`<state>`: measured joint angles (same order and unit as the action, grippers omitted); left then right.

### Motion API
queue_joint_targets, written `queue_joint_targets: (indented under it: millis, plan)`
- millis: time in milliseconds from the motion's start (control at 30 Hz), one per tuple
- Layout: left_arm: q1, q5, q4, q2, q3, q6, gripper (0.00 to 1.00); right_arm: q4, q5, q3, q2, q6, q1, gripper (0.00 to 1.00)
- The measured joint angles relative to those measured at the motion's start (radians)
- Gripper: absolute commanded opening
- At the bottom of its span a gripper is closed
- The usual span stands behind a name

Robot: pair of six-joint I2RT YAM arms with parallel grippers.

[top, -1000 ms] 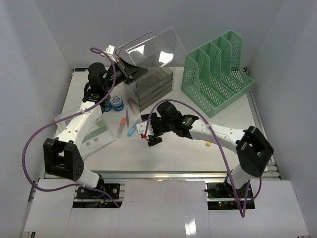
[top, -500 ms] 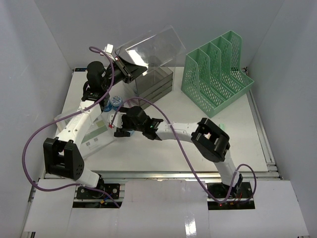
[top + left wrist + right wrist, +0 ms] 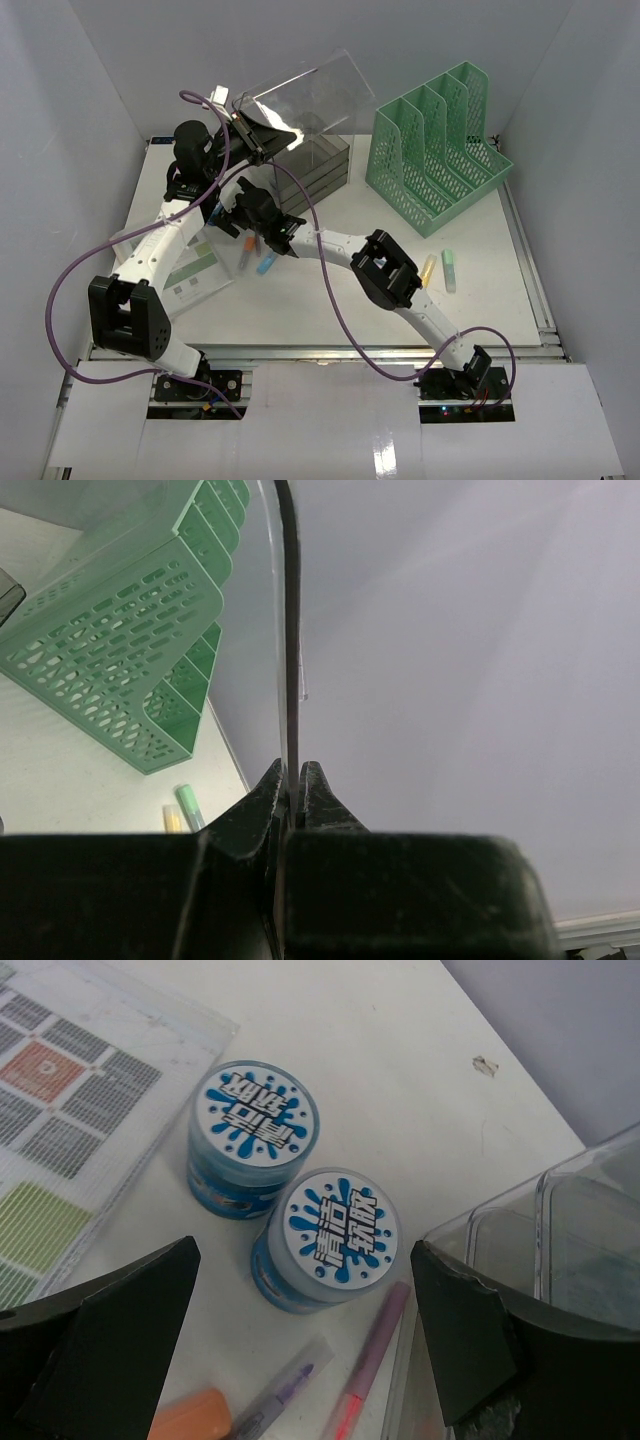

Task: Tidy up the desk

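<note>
The white desk (image 3: 330,310) holds a clear smoky drawer box (image 3: 312,172) at the back. My left gripper (image 3: 262,135) is shut on the edge of its raised clear lid (image 3: 305,95); in the left wrist view the jaws (image 3: 292,770) pinch the lid's rim (image 3: 290,660). My right gripper (image 3: 233,208) is open and empty, reaching far left. In the right wrist view it (image 3: 300,1330) hovers over two blue tubs with white lids (image 3: 328,1238) (image 3: 252,1135), a purple highlighter (image 3: 290,1385) and a pink pen (image 3: 375,1365).
A green mesh file rack (image 3: 435,150) stands at the back right. A green (image 3: 450,270) and a yellow highlighter (image 3: 428,270) lie right of centre. A clear sleeve with printed paper (image 3: 185,265) lies at the left. The drawer box wall (image 3: 540,1220) is close beside the right finger.
My right arm has swung from the middle of the desk to the far left, over the blue tubs. The left gripper still holds the lid raised.
</note>
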<state>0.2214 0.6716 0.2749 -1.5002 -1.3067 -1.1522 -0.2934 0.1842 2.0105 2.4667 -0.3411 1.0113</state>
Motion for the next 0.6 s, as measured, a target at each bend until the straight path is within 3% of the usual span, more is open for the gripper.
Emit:
queue_joint_targets:
  millis: [433, 600]
  plan:
    - [-0.004, 0.024, 0.014, -0.007, 0.0, 0.003, 0.0, 0.029, 0.007, 0.147, 0.132, 0.115, -0.032, 1.0]
    - [-0.004, 0.029, 0.019, -0.011, 0.0, 0.003, 0.0, 0.017, -0.003, 0.178, 0.16, 0.126, -0.04, 0.95]
